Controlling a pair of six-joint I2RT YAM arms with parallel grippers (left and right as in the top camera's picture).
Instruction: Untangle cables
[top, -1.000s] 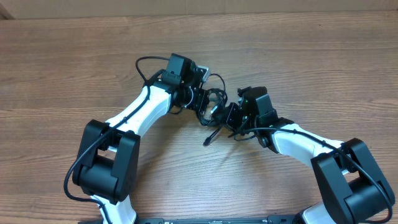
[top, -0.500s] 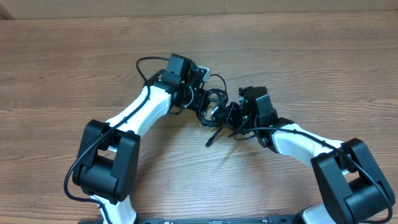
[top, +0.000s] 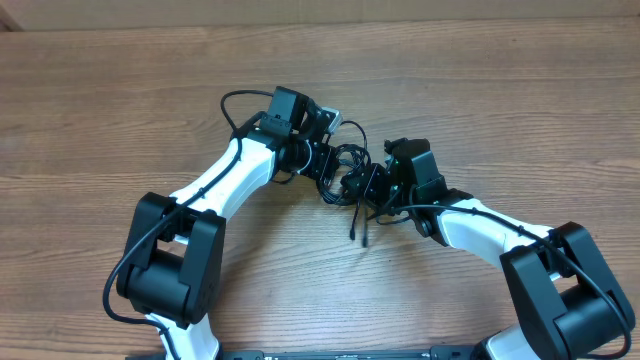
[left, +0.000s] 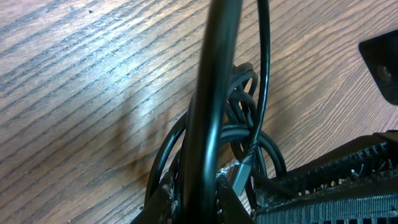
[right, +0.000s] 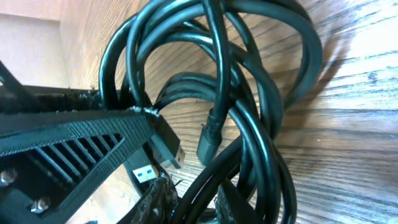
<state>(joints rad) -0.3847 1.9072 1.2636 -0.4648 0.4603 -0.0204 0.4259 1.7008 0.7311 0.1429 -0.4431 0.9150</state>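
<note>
closest to me, the two big black shoulders sit at the near edge of the table (top: 90, 110). the left arm (top: 222, 178) goes up and bends in toward the middle. the right arm (top: 478, 226) reaches in from the other side, so the two wrists almost meet over the wood.

just past the elbows, one loose end (top: 360, 228) of a thin cord sticks out toward me from under the right gripper (top: 368, 190). that gripper points at the other one. black cords run between its fingers (right: 155, 202), but i cannot tell if it is pinching them or only sitting around them.

the left gripper (top: 328, 168) is squeezed tight on the cables (top: 350, 157), and one thick cord comes straight out from between its fingers.

the cables are a small black knot of loops, right between the two grippers, held up above the wood. up close there is a plug (right: 146, 175) with blue inside it among the loops.

behind all that, the table is plain brown wood.
</note>
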